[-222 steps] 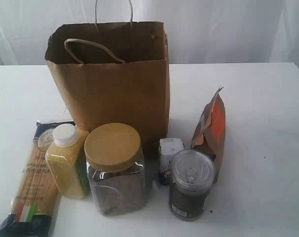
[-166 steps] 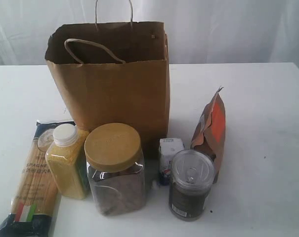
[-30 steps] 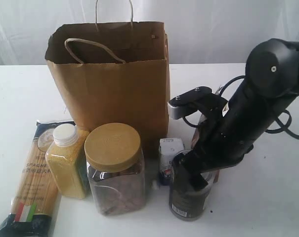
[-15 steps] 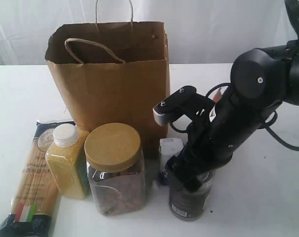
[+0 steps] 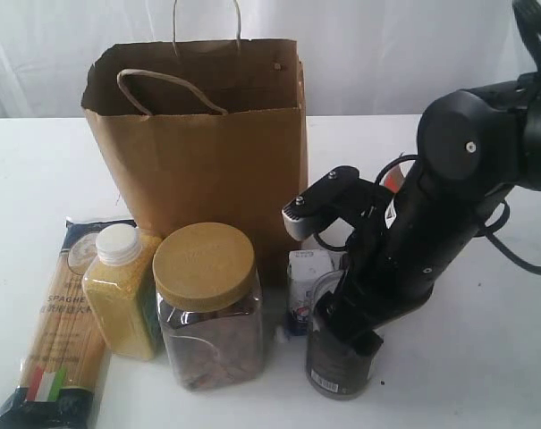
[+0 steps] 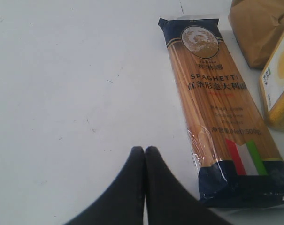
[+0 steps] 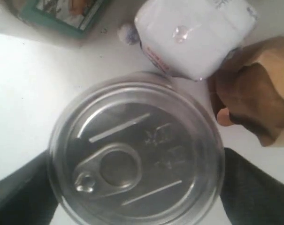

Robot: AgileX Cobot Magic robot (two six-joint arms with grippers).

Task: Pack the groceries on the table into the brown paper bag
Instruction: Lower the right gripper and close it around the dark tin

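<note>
The brown paper bag [image 5: 207, 152] stands open at the back of the table [image 5: 64, 170]. In front lie the spaghetti packet [image 5: 60, 331], the yellow-grain bottle [image 5: 122, 299], the tan-lidded jar [image 5: 207, 304], the small carton [image 5: 304, 286] and the dark clear-lidded jar [image 5: 337, 366]. My right gripper [image 5: 346, 326] is down over the dark jar, open, one finger on each side of its lid [image 7: 132, 154] and close to the rim. The pouch [image 7: 254, 103] is mostly hidden behind the arm. My left gripper [image 6: 145, 149] is shut and empty over bare table beside the spaghetti packet [image 6: 217, 117].
The carton [image 7: 193, 33] stands right against the dark jar, with the pouch just beyond it. The tan-lidded jar's green label [image 7: 62, 14] is close on the other side. The yellow-grain bottle [image 6: 280, 89] and the bag's corner [image 6: 259, 28] border the spaghetti.
My right arm came in from the right and lowered over the dark jar. Its fingers have drawn in toward the lid. The groceries and bag have not moved.
</note>
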